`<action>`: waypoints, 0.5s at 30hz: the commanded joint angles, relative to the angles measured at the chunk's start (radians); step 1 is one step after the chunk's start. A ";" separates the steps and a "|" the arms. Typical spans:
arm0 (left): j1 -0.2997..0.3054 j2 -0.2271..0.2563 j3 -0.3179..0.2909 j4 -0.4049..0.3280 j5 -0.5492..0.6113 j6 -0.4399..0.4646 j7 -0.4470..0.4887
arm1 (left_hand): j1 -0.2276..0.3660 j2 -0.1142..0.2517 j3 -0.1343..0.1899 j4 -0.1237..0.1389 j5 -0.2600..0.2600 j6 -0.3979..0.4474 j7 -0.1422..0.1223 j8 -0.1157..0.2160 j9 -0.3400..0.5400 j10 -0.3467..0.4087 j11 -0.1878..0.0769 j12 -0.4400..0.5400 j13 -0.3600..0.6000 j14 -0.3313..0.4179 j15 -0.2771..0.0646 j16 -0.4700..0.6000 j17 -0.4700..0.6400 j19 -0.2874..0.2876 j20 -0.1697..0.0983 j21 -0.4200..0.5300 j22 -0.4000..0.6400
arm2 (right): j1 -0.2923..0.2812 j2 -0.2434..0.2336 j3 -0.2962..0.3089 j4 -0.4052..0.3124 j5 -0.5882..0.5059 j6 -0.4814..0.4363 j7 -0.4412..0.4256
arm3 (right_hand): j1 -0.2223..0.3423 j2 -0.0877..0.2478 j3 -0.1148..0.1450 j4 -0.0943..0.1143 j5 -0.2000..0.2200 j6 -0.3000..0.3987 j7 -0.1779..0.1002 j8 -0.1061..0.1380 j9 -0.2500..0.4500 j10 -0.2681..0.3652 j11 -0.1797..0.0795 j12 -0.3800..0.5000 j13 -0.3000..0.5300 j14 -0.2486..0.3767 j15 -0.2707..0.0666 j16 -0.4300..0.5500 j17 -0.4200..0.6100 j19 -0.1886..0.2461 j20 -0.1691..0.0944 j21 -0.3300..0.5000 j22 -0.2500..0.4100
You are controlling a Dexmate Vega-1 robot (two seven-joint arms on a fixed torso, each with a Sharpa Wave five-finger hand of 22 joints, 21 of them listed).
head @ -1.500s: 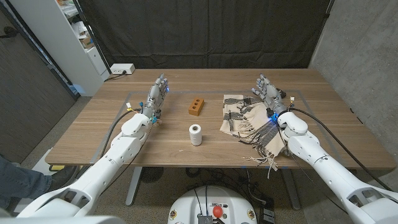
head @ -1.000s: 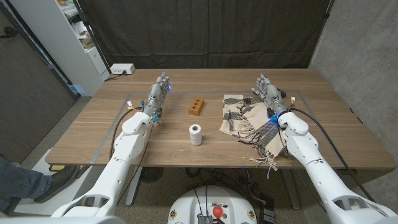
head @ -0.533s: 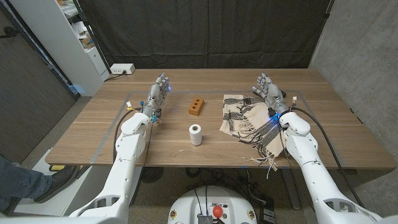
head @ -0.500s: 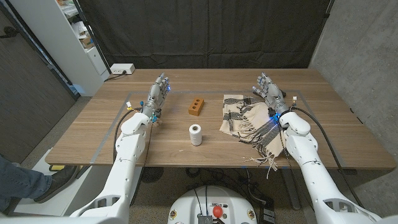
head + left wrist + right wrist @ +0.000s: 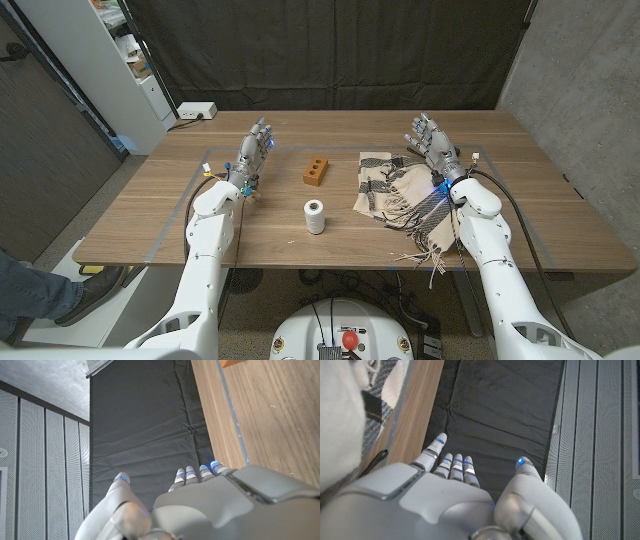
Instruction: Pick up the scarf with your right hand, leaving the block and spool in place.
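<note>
A plaid scarf [image 5: 400, 193] in cream, grey and black lies crumpled on the table's right half, its fringe trailing over the front edge. My right hand [image 5: 432, 147] stands just beyond the scarf's far right corner, fingers apart and holding nothing; the right wrist view shows that hand [image 5: 455, 495] and a strip of scarf [image 5: 390, 387]. An orange-brown block [image 5: 316, 171] with three holes sits near the middle. In front of the block stands a white spool [image 5: 315, 216]. My left hand [image 5: 251, 157] is raised on the left side, open and empty, also seen in the left wrist view [image 5: 195, 505].
The wooden table [image 5: 160, 215] has thin blue tape lines marking a work area. A white power strip [image 5: 196, 111] lies at the far left corner. A white shelf unit [image 5: 125, 70] stands beyond the table's left side. A black curtain hangs behind.
The right hand has shifted slightly farther from the scarf and a little right. Both elbows have drawn in closer to the body. The scarf, block and spool have not moved.
</note>
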 commanded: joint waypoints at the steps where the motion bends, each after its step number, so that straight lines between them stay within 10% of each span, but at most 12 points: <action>1: -0.002 -0.022 -0.019 -0.008 0.041 0.006 -0.025 | 0.011 0.003 0.003 -0.005 -0.002 -0.004 0.004 0.004 0.004 -0.006 0.003 0.003 0.003 -0.010 0.002 0.002 0.003 -0.023 0.002 -0.003 0.004 | -0.021 0.018 0.022 -0.054 -0.018 0.018 0.045 | 0.007 0.004 0.008 -0.005 0.009 0.010 -0.005 -0.001 0.004 0.011 0.000 0.004 0.003 0.007 0.007 0.004 0.001 0.012 0.002 0.003 0.003; 15: 0.000 -0.022 -0.019 -0.016 0.058 0.011 -0.038 | 0.012 0.006 0.002 -0.006 -0.005 -0.004 0.003 0.003 0.004 -0.007 0.002 0.003 0.003 -0.012 0.004 0.002 0.003 -0.025 0.005 -0.005 0.004 | -0.049 0.015 0.026 -0.109 -0.042 0.037 0.055 | 0.009 0.005 0.008 -0.007 0.010 0.016 -0.007 -0.001 0.005 0.017 -0.001 0.004 0.003 0.012 0.004 0.004 0.000 0.017 0.003 0.003 0.003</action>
